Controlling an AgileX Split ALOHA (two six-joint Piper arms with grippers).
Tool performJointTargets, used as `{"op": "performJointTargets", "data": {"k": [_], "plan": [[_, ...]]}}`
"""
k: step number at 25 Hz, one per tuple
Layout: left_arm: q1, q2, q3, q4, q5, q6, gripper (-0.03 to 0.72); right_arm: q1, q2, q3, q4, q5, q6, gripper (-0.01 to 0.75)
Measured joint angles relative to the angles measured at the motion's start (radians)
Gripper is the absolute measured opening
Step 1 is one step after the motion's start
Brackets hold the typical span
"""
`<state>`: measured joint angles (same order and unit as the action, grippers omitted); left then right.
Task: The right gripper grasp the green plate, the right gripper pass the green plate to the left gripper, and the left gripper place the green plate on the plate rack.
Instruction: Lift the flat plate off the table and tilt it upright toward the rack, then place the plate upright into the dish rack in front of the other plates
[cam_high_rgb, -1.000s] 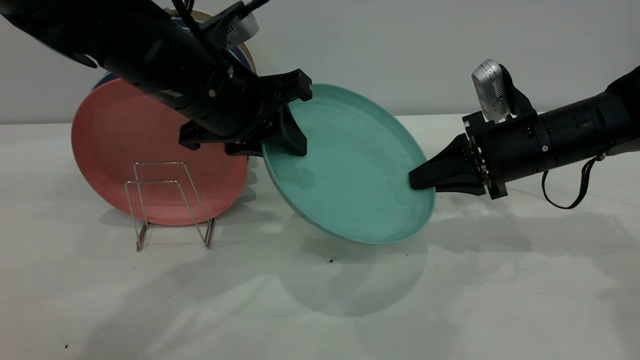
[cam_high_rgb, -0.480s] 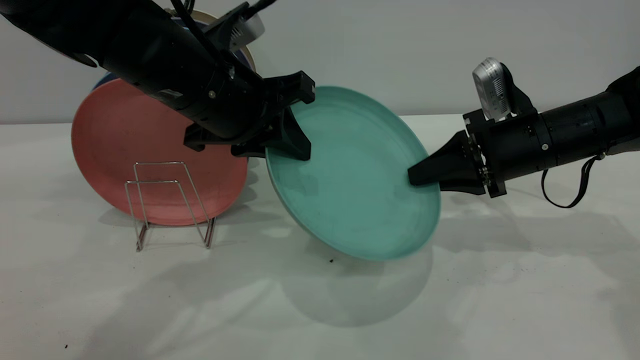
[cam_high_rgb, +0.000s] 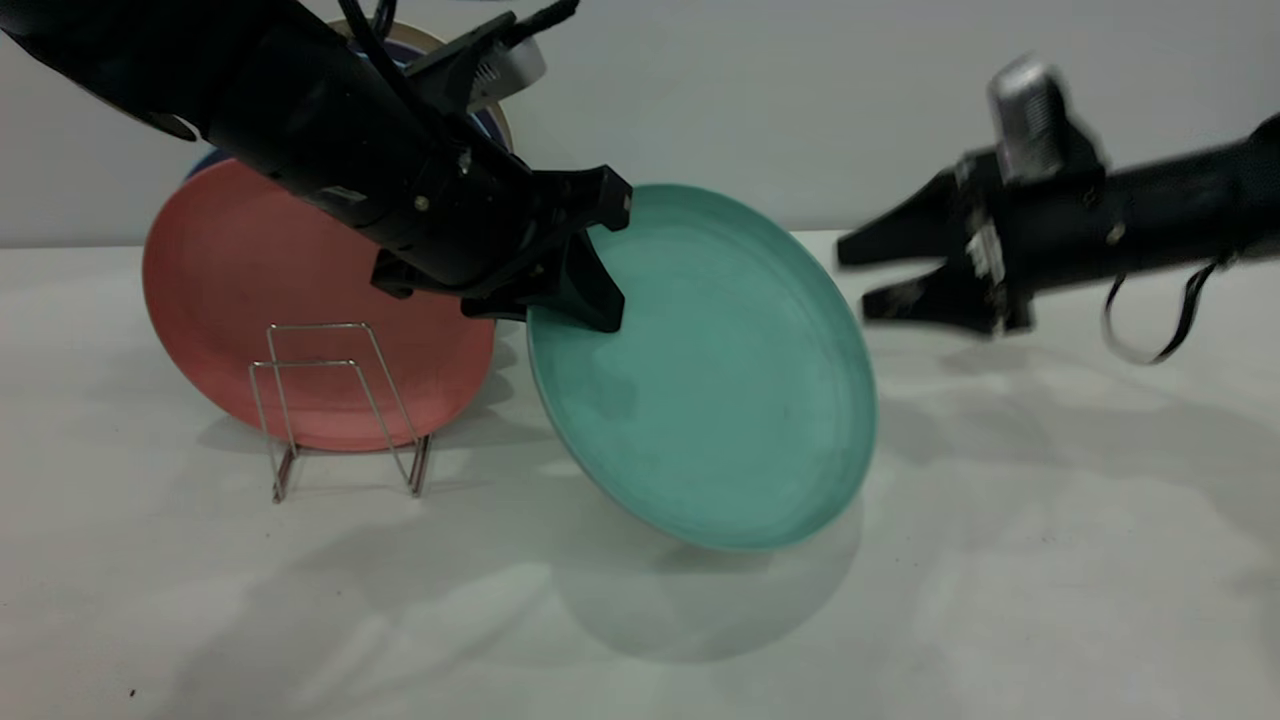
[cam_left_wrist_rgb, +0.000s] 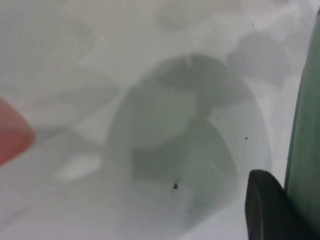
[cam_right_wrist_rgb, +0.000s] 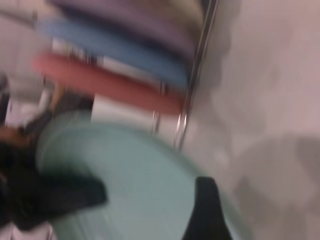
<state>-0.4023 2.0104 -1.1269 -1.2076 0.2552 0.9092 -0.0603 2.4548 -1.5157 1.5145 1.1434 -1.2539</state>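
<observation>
The green plate (cam_high_rgb: 705, 370) hangs tilted just above the table, held at its upper left rim by my left gripper (cam_high_rgb: 585, 285), which is shut on it. In the left wrist view the plate's edge (cam_left_wrist_rgb: 305, 145) runs beside one black finger (cam_left_wrist_rgb: 265, 210). My right gripper (cam_high_rgb: 855, 280) is open and empty, up and to the right of the plate, clear of its rim. In the right wrist view the plate (cam_right_wrist_rgb: 135, 180) lies below one black finger (cam_right_wrist_rgb: 206, 210). The plate rack (cam_high_rgb: 340, 405) stands at the left with an empty front slot.
A salmon-pink plate (cam_high_rgb: 240, 290) leans in the rack, with dark blue plates (cam_high_rgb: 205, 160) behind it. In the right wrist view the pink (cam_right_wrist_rgb: 105, 82) and blue (cam_right_wrist_rgb: 120, 47) plates stand edge-on in the wire rack (cam_right_wrist_rgb: 192, 90). White table (cam_high_rgb: 1000, 560) lies around.
My right gripper let go of the plate's right rim, opened and rose away to the right. The plate, held by the left gripper alone, swung down at its free side.
</observation>
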Motion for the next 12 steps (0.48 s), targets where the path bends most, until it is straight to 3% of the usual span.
{"op": "performJointTargets", "data": {"k": [5,12], "plan": [[0.039,-0.06,0.0,0.008,0.02,0.203,0.104,-0.067,-0.162,-0.071,-0.088,0.001,0.073,0.558],[0.207,-0.266,0.0,0.014,0.147,0.564,0.104,-0.073,-0.487,-0.074,-0.445,0.038,0.258,0.499]]}}
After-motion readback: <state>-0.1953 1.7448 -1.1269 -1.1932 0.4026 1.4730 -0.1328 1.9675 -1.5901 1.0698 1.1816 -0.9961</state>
